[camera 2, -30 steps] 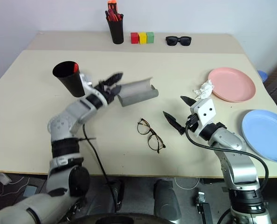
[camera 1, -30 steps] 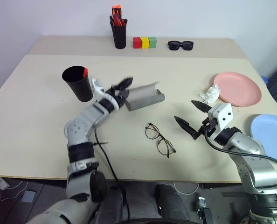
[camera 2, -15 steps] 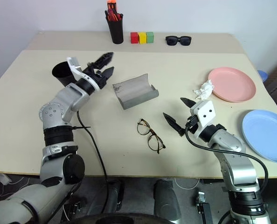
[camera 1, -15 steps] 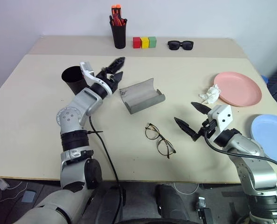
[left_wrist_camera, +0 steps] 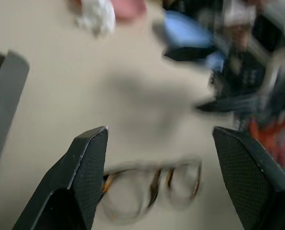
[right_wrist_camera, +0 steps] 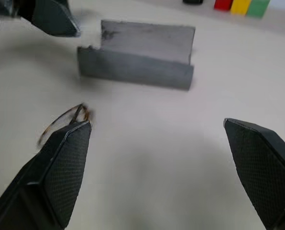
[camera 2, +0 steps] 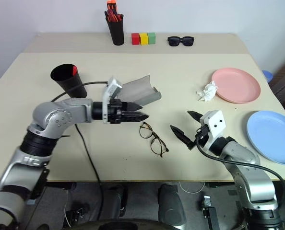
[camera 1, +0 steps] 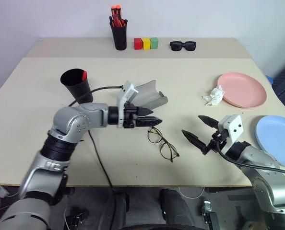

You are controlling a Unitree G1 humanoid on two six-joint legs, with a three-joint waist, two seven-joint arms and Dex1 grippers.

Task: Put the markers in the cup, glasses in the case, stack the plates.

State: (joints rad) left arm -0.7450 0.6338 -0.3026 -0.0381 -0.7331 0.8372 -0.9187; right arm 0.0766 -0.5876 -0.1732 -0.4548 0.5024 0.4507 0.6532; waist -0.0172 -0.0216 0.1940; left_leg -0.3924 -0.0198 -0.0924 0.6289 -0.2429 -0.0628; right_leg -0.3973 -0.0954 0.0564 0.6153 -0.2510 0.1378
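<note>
**Left eye view: both hands open and empty, either side of the glasses**

We see the left hand point(camera 1: 151, 121) level above the bench point(camera 1: 32, 124), pointing to the right, its black fingers apart with nothing between them. Its tips sit just beside the upper lens of the glasses point(camera 1: 162, 143), which lie flat on the bench near the middle. Just behind the left hand lies the grey case point(camera 1: 149, 96), open like a trough and empty.

Our right hand point(camera 1: 199, 129) hovers to the right of the glasses, fingers spread wide and holding nothing, aimed toward them but apart from them.

The black cup point(camera 1: 77, 85) stands upright at the left of the bench, a red-orange end showing just inside its rim. The pink plate point(camera 1: 242, 89) rests at the far right, with a crumpled white tissue point(camera 1: 213, 95) touching its left edge. The blue plate point(camera 1: 278, 134) lies nearer, at the right edge, apart from the pink one; the two are not stacked.

Along the back edge stand a pen holder point(camera 1: 117, 35) with orange-capped pens, three coloured blocks point(camera 1: 146, 43) and black sunglasses point(camera 1: 183, 45)
</note>
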